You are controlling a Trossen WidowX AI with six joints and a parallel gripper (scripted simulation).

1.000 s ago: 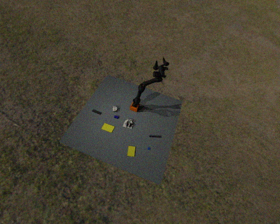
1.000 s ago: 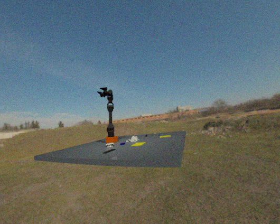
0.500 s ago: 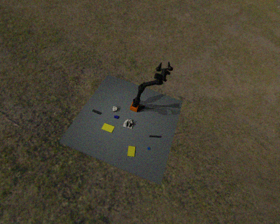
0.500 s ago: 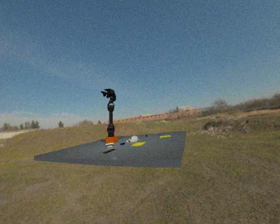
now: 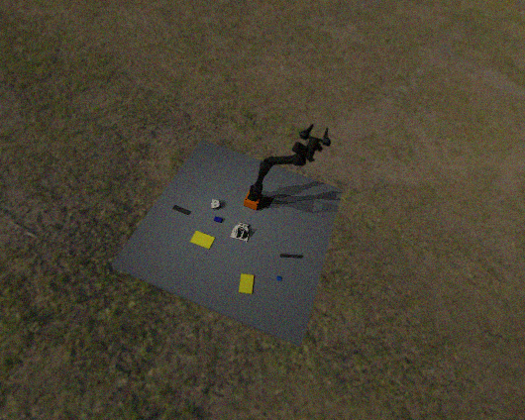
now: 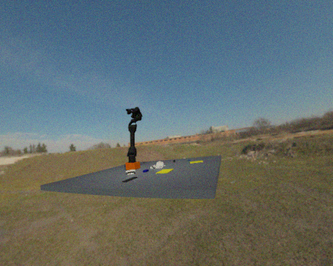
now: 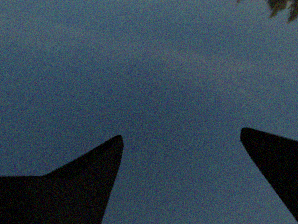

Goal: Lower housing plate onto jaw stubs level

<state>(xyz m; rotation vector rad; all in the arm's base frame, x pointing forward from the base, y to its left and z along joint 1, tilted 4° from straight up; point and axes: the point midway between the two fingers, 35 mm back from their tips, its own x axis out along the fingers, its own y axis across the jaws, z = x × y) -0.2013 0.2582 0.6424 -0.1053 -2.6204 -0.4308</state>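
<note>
My gripper (image 5: 319, 128) (image 6: 127, 111) (image 7: 179, 137) is open and empty, raised high above and away from the parts, with only sky between its fingers in the wrist view. A white assembly with dark gaps (image 5: 241, 232) (image 6: 159, 165) stands on the grey table, in front of the arm's orange base. A smaller white part (image 5: 215, 203) (image 6: 131, 172) lies apart from it, beside the base. At this size I cannot tell which white piece is the housing plate, nor make out the jaws, pins and stubs or whether anything sits level.
The grey table (image 5: 171, 258) (image 6: 190, 188) also bears two yellow plates (image 5: 202, 240) (image 5: 247, 283), two dark bars (image 5: 181, 210) (image 5: 291, 256), a dark blue block (image 5: 218, 219) (image 6: 146, 170) and a small blue piece (image 5: 279, 278). The orange base (image 5: 252, 201) (image 6: 132, 165) stands near the white parts.
</note>
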